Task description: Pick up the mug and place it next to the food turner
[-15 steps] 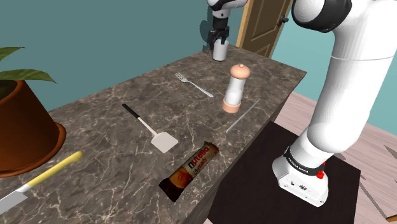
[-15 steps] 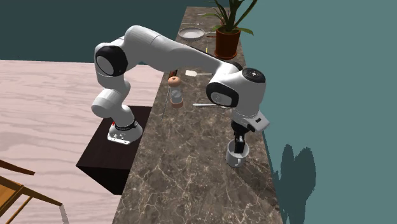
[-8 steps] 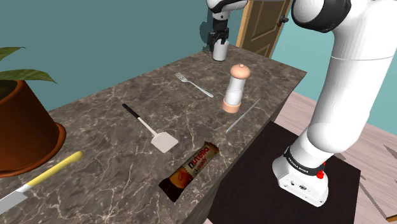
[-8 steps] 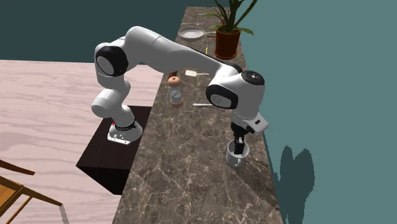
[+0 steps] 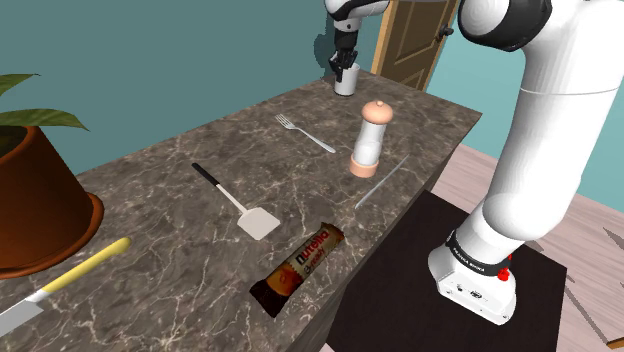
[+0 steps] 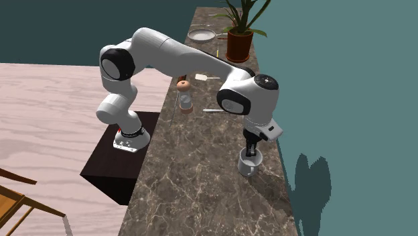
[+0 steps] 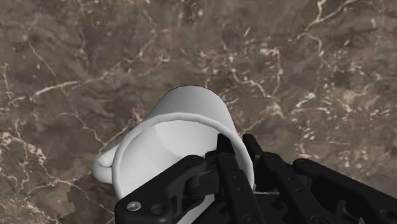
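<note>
Pincer [image 7: 235,151], black and two-fingered, pinches the white mug [image 7: 178,127] by its rim, I judge for a lift; it is at one o'clock from the black-handled food turner [image 5: 238,203] on the brown marbled counter [image 5: 150,180].

- The shoulder view looks down from beside the stand [image 5: 395,300], at lower right, across the counter [image 5: 180,150] toward a door [image 5: 410,40].
- The second exterior view stands higher and farther off, facing back along that counter from its opposite end.
- The wrist view looks closely down on the mug [image 7: 191,114].
</note>
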`<state>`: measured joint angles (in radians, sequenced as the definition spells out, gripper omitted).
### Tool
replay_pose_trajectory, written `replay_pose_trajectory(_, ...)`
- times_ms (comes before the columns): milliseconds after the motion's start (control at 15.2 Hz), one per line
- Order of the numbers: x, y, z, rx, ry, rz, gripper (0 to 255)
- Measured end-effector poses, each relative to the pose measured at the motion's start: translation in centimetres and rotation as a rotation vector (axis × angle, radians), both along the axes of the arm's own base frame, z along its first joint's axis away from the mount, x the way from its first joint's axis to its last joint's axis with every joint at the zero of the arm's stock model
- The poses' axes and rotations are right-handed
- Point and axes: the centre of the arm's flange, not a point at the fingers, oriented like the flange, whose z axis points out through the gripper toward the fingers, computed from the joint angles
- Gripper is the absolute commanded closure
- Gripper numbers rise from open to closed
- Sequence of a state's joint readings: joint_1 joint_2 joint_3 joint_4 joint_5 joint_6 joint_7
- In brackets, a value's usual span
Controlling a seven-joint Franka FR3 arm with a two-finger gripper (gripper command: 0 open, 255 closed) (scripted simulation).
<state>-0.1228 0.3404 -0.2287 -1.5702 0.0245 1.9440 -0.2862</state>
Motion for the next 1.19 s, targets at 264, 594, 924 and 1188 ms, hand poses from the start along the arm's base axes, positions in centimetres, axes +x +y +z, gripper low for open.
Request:
replay_pose_trajectory(264, 0.0, 0.0, 0.2, 0.0, 0.0, 0.0, 255)
replay_pose_trajectory(594, 0.0, -0.1, 2.6, 0.0, 0.0, 0.0, 255)
replay_pose_trajectory(924, 0.0, 0.0, 5.2, 0.0, -0.001, 0.0, 255)
replay_pose_trajectory(1188, 0.0, 0.0, 7.4, 0.0, 0.0, 0.0, 255)
